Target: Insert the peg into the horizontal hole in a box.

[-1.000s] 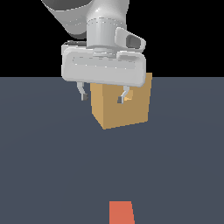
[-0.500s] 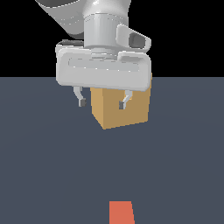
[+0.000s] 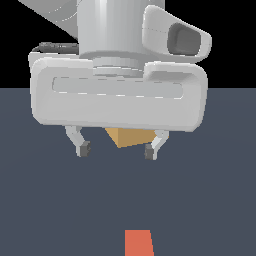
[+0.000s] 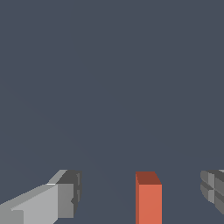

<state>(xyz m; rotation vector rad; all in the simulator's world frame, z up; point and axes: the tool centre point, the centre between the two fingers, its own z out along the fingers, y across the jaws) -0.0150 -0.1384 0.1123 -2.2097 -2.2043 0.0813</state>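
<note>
The grey two-finger gripper (image 3: 116, 150) hangs spread apart, grasping nothing, above the dark slate floor (image 3: 210, 200). The slim orange-red rectangular peg (image 3: 138, 243) lies on the floor near the camera. The tan cube box (image 3: 129, 137) sits mostly hidden behind the gripper.

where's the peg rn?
The peg lies on the floor at the bottom edge of the exterior view, nearer the camera than the open gripper, ungrasped.
</note>
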